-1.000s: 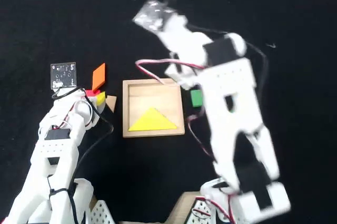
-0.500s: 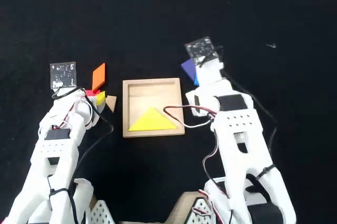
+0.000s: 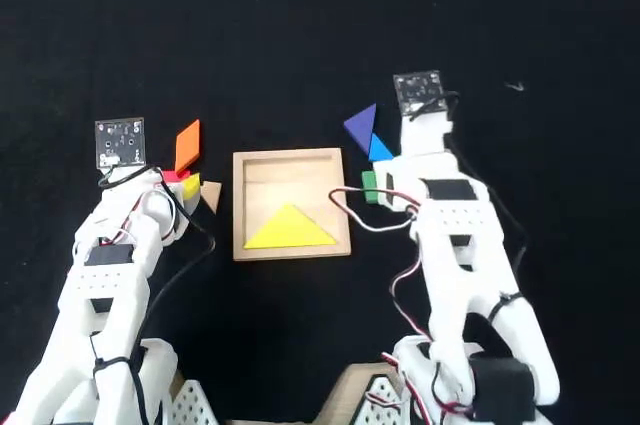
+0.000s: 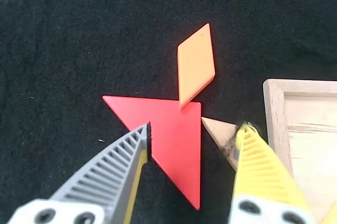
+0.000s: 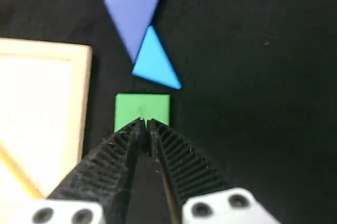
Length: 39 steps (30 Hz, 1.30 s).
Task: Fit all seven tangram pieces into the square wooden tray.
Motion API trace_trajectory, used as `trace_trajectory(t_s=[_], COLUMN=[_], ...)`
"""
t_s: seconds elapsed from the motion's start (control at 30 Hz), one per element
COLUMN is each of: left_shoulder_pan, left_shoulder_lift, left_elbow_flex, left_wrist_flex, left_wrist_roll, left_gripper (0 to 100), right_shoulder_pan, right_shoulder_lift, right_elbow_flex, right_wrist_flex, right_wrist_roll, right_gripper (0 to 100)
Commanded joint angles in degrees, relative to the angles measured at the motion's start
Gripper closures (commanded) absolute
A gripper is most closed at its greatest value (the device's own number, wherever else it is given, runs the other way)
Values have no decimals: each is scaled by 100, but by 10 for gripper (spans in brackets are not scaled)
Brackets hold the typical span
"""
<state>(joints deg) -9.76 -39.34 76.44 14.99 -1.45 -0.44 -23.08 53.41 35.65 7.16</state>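
Note:
The square wooden tray (image 3: 291,157) lies mid-table and holds one yellow triangle (image 3: 289,229). Left of it lie an orange parallelogram (image 3: 187,145), a red triangle (image 4: 168,139) and a small tan triangle (image 4: 221,132). My left gripper (image 4: 195,132) is open just above them, one finger over the red triangle and the other over the tan one. Right of the tray lie a purple triangle (image 3: 362,126), a light blue triangle (image 3: 379,149) and a green square (image 3: 371,186). My right gripper (image 5: 146,124) is shut and holds nothing, with its tips at the near edge of the green square (image 5: 142,107).
The black table has free room beyond the tray and far to the right. The tray's side wall (image 5: 79,92) is close beside the green square. The tray wall (image 4: 274,108) also stands right next to the tan triangle.
My right arm swung from above the tray's far right corner down to the right of the tray, uncovering the blue pieces. The left arm has kept still.

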Motion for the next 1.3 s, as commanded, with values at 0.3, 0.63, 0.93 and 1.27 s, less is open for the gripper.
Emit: trace_trajectory(t_s=[0.3, 0.63, 0.93, 1.27], left_shoulder_pan=[-312, -338, -347, -558], left_shoulder_lift=[-141, -141, -141, -1073], left_elbow_flex=[-84, -66, -101, 198], left_wrist_flex=[-53, -62, -53, 360], left_wrist_roll=[35, 62, 26, 35], left_gripper=[737, 737, 733, 737], right_shoulder_pan=[88, 114, 97, 123], right_shoulder_lift=[207, 224, 242, 242], right_elbow_flex=[-75, 119, 154, 154], right_wrist_flex=[-237, -677, -721, -721], right_wrist_roll=[-44, -53, -35, 0], right_gripper=[986, 985, 767, 900])
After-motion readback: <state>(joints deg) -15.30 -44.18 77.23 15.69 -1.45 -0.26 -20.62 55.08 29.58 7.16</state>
